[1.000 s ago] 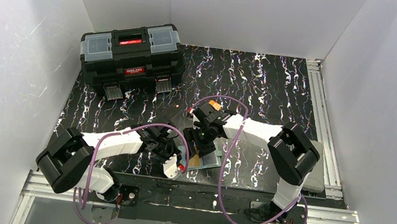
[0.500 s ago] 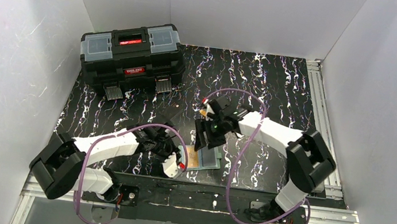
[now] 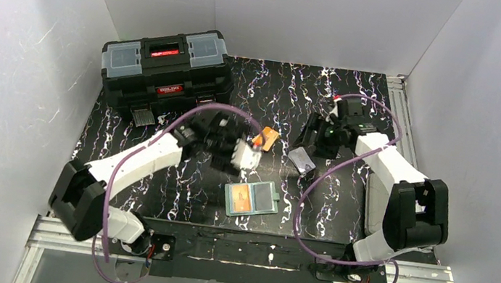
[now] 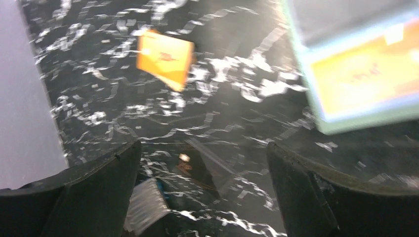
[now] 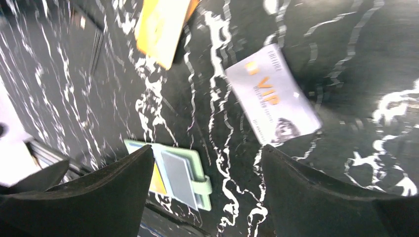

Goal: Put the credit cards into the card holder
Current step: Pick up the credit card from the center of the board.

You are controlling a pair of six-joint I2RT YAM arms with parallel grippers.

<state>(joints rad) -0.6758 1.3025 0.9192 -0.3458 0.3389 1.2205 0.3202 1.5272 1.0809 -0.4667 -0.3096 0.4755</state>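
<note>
Top external view: nearest the arm bases, the small mint-green card holder lies open on the black marbled table, with an orange-yellow card in its left half. Beyond it the left hand hangs with fingers wide and empty. The loose orange credit card sits just past its tips, apparently flat, though blurred. The white printed card lies to its right. Further back, the right hand is spread wide, empty. A black toolbox stands far left.

Lab cell: white walls, aluminium rails (boxed in).
</note>
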